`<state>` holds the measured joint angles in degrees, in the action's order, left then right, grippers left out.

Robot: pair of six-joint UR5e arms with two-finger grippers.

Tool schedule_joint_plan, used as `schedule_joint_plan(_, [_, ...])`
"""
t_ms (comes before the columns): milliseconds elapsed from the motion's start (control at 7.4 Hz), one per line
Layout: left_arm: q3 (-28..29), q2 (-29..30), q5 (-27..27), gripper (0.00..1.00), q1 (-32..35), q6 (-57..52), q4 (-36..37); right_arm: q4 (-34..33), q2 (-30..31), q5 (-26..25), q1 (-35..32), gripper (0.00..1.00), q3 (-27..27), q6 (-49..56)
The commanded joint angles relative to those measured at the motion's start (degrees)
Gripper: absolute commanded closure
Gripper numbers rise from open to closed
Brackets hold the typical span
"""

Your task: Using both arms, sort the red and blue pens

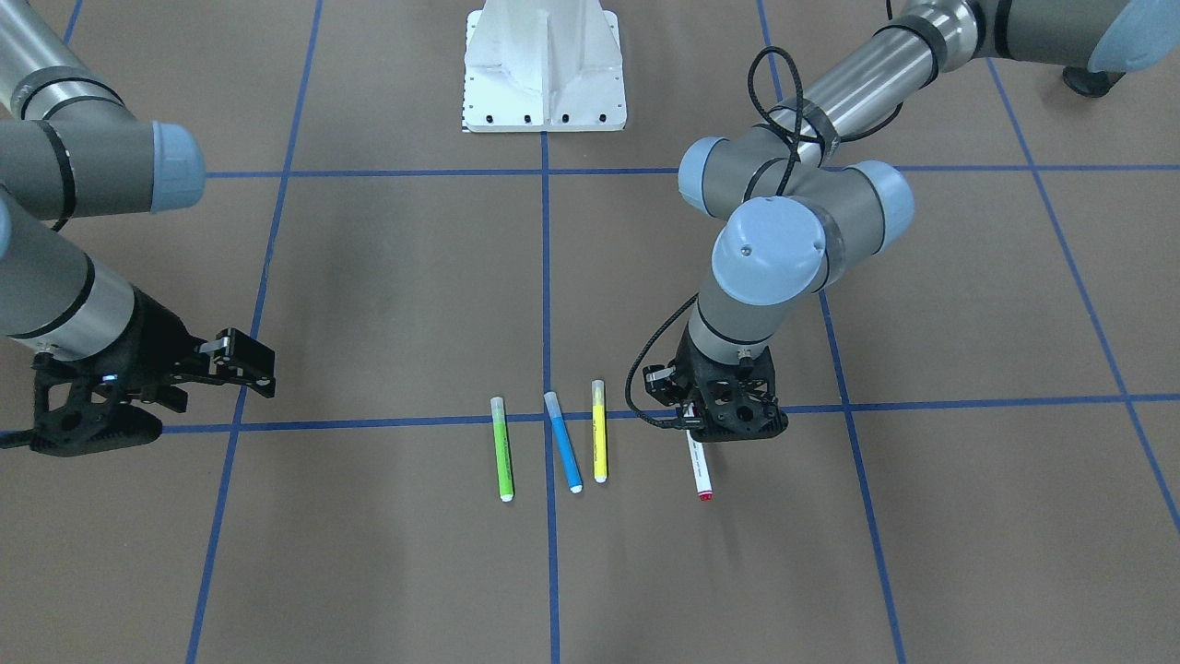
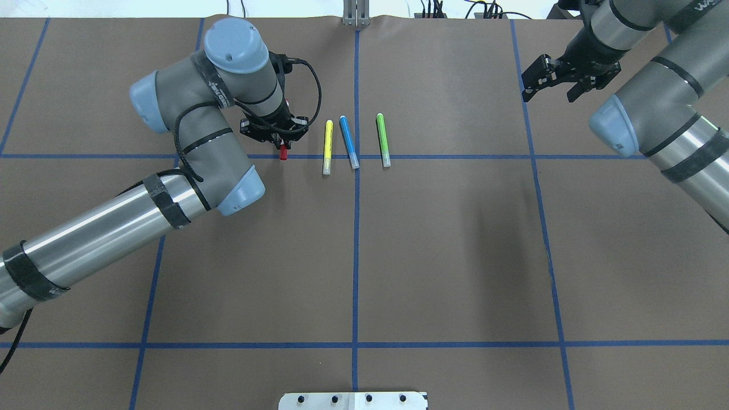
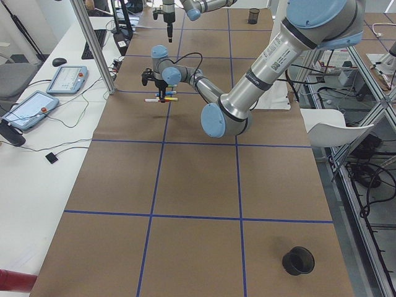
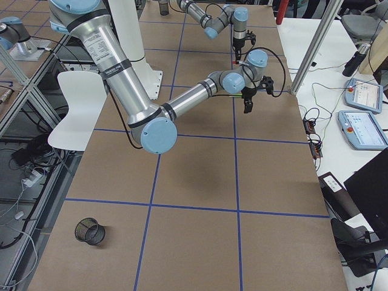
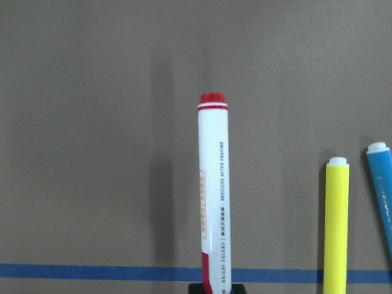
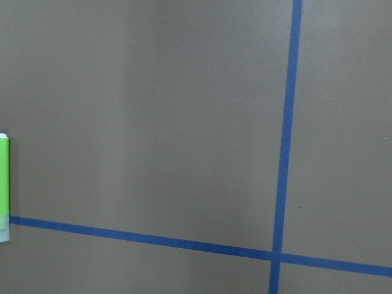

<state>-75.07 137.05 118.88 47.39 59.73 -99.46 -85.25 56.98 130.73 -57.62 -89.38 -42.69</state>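
Observation:
My left gripper (image 1: 708,422) (image 2: 278,135) is shut on the red pen (image 1: 700,468) (image 5: 213,196), a white barrel with red ends. It holds the pen near the capped end, and the red cap (image 2: 283,152) pokes out past it. The pen's shadow falls apart to its left in the left wrist view, so it seems slightly off the paper. The blue pen (image 1: 562,454) (image 2: 349,142) lies flat between a yellow marker (image 1: 599,432) (image 2: 328,147) and a green marker (image 1: 502,449) (image 2: 383,139). My right gripper (image 2: 549,90) (image 1: 221,387) hovers open and empty, well off to the green marker's side.
Blue tape lines grid the brown table cover. The robot's white base plate (image 1: 544,83) sits at the table's robot side. A black mesh cup (image 4: 89,231) stands near one table end and a black cup (image 3: 299,260) near the other. Tablets and cables lie on the side benches.

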Motion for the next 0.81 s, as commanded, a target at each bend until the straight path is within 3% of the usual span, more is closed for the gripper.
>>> schedule_joint_plan(0, [-0.61, -0.46, 3.29, 1.0, 4.01, -1.18, 0.4, -0.09, -6.15, -5.54, 6.44, 0.01, 2.09, -6.41])
schedule_joint_plan(405, [-0.34, -2.65, 3.72, 1.0, 7.09, -5.57, 0.58, 1.13, -19.59, -14.07, 13.57, 0.01, 15.42, -8.2])
schedule_joint_plan(676, [-0.34, -5.37, 5.13, 1.0, 9.73, -10.14, 0.58, 9.9, -24.34, -17.76, 16.56, 0.02, 25.34, -10.12])
